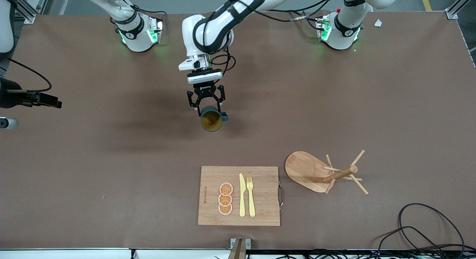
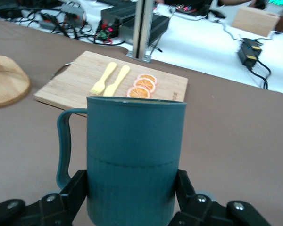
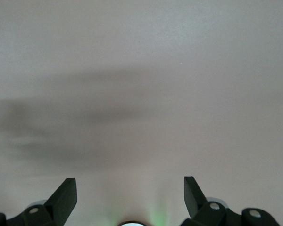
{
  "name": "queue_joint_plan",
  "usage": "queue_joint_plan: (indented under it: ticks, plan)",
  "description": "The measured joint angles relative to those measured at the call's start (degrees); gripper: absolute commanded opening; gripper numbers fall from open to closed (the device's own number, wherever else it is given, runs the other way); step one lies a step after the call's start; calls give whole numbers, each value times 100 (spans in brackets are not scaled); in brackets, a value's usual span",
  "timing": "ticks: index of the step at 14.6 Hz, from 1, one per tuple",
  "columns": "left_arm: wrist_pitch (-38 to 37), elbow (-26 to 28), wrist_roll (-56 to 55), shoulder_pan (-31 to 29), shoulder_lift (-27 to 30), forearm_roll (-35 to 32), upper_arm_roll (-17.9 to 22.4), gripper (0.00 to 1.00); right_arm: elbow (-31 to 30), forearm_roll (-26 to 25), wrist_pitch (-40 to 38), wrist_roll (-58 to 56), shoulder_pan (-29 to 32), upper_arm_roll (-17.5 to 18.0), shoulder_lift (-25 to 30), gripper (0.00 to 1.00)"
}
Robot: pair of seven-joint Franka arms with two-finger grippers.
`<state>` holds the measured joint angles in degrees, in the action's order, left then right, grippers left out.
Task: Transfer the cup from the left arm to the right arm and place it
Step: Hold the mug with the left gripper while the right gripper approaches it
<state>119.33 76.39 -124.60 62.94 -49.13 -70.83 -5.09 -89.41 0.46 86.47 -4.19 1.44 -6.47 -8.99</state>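
1. Brown matte table [image 1: 93, 169] takes up pretty much the whole front view, with both arm bases lined up along its edge farthest from the front camera
2. The left arm reaches out from its base toward the middle of the table, and the left gripper [image 1: 205, 104] hangs in the air over bare tabletop, pointing down toward the front camera
3. Bamboo cutting board [image 1: 260, 210] lies close to the front camera's edge of the table, metal handle on the side toward the left arm's end
4. Wooden peg stand [image 1: 323, 171] stands upright on its round base just beside the board, toward the left arm's end, pegs sticking out every which way
5. The cup [image 1: 211, 118], dark teal with a tan inside, is clamped by its lower body between the left gripper's fingers [image 2: 75, 190]; it's tilted so its mouth faces the front camera, handle toward the left arm's end
6. The right gripper [image 3: 130, 192] shows at the left edge of the front view and in its own wrist view, fingers spread wide with nothing between them, looking at plain table surface
7. Yellow knife [image 1: 242, 195] and yellow fork [image 1: 251, 195] lie side by side on the board
8. Three orange slices [image 1: 225, 198] lie in a row next to the knife, toward the right arm's end
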Motion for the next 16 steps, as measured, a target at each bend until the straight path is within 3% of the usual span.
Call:
queue_joint_plan:
  ticks: [3, 6, 7, 8, 10, 12, 16]
  plan:
    - [-22, 30, -853, 228, -671, -1138, 2, 34, 0, 6, 143, 75, -2, 13, -142, 99]
    - [-349, 27, -1179, 436, -1149, -1700, 8, 34, 0, 12, 175, 640, -101, 65, -259, 100]
    - [-478, 22, -1250, 503, -1239, -1804, 11, 38, 1, 13, 187, 864, -180, 78, -286, 100]
    - [-606, 15, -1290, 559, -1288, -1863, 18, 52, 1, 14, 229, 1096, -272, 86, -311, 100]
    - [-690, 15, -1397, 604, -1326, -1850, 13, 99, -1, 23, 308, 1562, -457, 97, -357, 100]
    - [-690, -6, -1465, 605, -1328, -1610, -41, 100, -27, 83, 351, 2136, -647, 106, -376, 100]
    - [-709, -213, -1430, 579, -1070, -172, -70, 100, -131, 175, 415, 3637, -1089, 128, -387, 100]
